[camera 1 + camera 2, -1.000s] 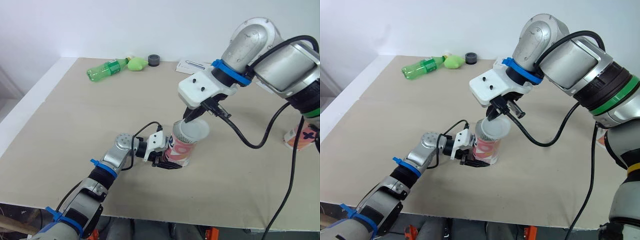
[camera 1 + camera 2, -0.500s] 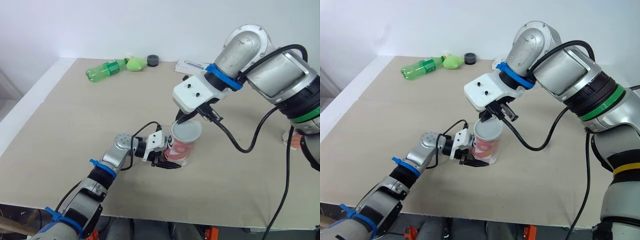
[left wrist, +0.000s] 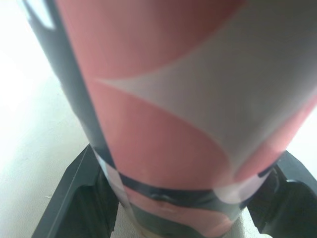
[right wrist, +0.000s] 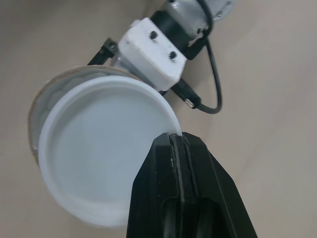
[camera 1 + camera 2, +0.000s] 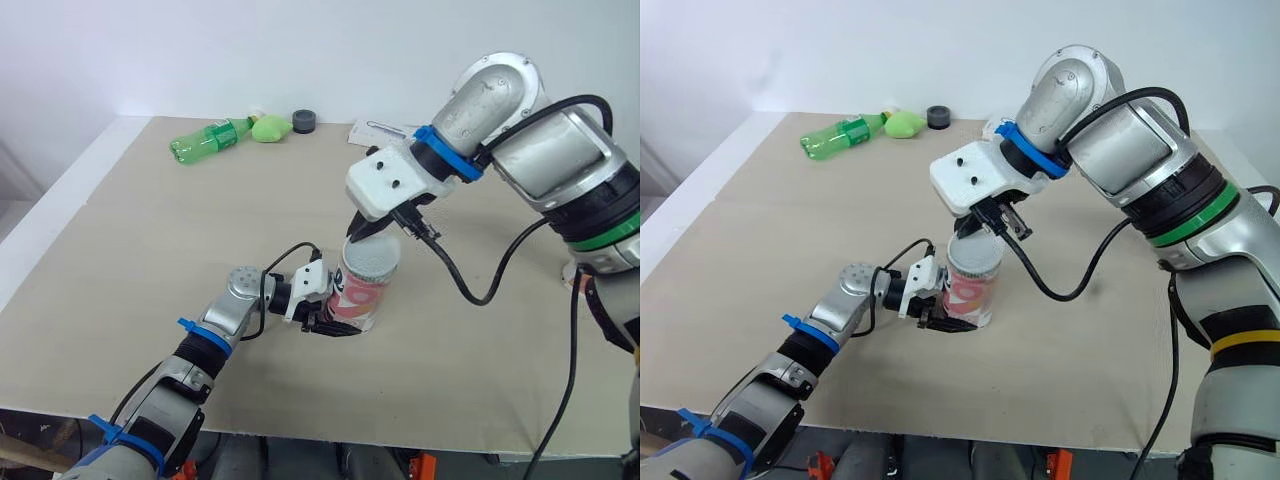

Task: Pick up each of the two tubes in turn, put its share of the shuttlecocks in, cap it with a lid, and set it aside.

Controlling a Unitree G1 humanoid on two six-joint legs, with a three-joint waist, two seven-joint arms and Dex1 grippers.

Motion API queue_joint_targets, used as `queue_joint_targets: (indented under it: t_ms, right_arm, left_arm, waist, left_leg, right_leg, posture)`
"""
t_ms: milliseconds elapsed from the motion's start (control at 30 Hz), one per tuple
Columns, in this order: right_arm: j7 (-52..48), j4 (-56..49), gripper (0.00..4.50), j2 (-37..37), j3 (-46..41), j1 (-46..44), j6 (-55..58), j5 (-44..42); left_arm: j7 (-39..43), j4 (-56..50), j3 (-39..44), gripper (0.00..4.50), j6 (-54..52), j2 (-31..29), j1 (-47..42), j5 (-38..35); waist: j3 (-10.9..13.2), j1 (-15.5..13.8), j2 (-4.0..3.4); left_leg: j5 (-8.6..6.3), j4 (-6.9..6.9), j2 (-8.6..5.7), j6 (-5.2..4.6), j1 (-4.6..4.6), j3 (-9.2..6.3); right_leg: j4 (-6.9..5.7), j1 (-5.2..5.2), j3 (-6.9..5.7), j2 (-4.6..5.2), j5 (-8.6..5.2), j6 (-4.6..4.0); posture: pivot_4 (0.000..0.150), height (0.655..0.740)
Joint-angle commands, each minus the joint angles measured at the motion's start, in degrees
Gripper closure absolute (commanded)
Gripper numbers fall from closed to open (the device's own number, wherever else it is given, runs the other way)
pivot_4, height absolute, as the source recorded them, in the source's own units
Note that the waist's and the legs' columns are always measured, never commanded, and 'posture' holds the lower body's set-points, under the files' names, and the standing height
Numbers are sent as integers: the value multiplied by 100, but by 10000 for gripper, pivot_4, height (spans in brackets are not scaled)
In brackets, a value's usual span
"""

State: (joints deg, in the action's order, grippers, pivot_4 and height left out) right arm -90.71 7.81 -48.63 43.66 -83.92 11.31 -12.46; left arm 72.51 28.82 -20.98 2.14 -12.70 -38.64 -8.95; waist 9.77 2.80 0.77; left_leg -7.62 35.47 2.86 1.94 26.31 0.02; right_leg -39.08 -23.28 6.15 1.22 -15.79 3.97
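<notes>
A pink, white and black tube (image 5: 360, 300) stands upright near the table's front middle. My left gripper (image 5: 333, 327) is shut on its base, with a black finger (image 3: 79, 198) on either side of the tube (image 3: 188, 99). My right gripper (image 5: 366, 229) comes down from above, shut on the rim of a white lid (image 5: 372, 258). In the right wrist view the lid (image 4: 104, 148) lies over the tube's mouth, slightly off centre, with the tube's rim (image 4: 37, 106) showing past it. A second pink tube (image 5: 573, 275) peeks out behind my right arm.
Along the table's far edge lie a green plastic bottle (image 5: 205, 138), a light green object (image 5: 270, 127), a dark grey round piece (image 5: 304, 121) and a flat white packet (image 5: 380, 129). The table's left edge (image 5: 60, 200) borders a white surface.
My right gripper has carried the lid left and down, from tilted above the tube's right side to resting over its mouth. The left gripper has kept its hold on the tube.
</notes>
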Motion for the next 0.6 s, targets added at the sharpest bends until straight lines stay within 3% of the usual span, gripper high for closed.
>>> queue_joint_targets:
  t_ms: [33, 600]
  right_arm:
    - [-179, -304, 44684, -117, -384, 2, 158, -131]
    - [-179, -743, 44684, -431, -339, 392, 247, 68]
  left_arm:
    - [-42, 109, -121, 16994, -113, -154, 145, 304]
    - [-36, 96, -161, 16994, -126, -156, 137, 288]
  waist:
    - [0, -2, 0]
    - [0, -9, 0]
  left_leg:
    - [0, -3, 0, 0, 0, 0]
    - [-1, -7, -3, 2, 1, -2]
  right_leg:
    - [0, 0, 0, 0, 0, 0]
    - [0, 1, -2, 2, 1, 1]
  posture:
    - [1500, 7294]
    - [1500, 7294]
